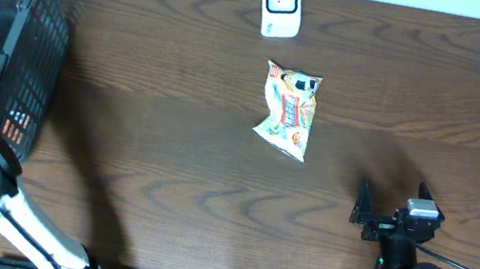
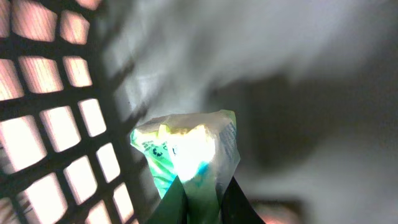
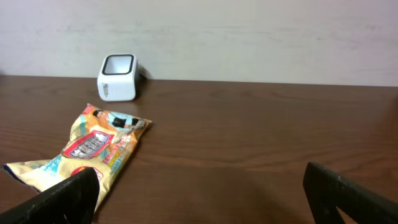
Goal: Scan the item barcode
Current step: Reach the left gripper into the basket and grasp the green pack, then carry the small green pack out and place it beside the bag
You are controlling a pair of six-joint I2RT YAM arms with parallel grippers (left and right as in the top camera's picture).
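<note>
One green-and-white packet [image 2: 186, 152] sits pinched in my left end effector [image 2: 204, 199] inside the basket [image 1: 37, 44] (right end effector [image 3: 205, 199] hangs wide open), so next, I reckon, it needs lifting out toward the scanner [image 1: 281, 6].

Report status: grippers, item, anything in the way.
Left gripper shut on green packet inside basket. Right gripper open, empty. Snack bag lies on table before scanner, not touching it.

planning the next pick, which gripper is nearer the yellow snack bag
Right. The right gripper, open, is just robot-side of the yellow snack bag; the left gripper is far off in the basket, shut on a green packet.
</note>
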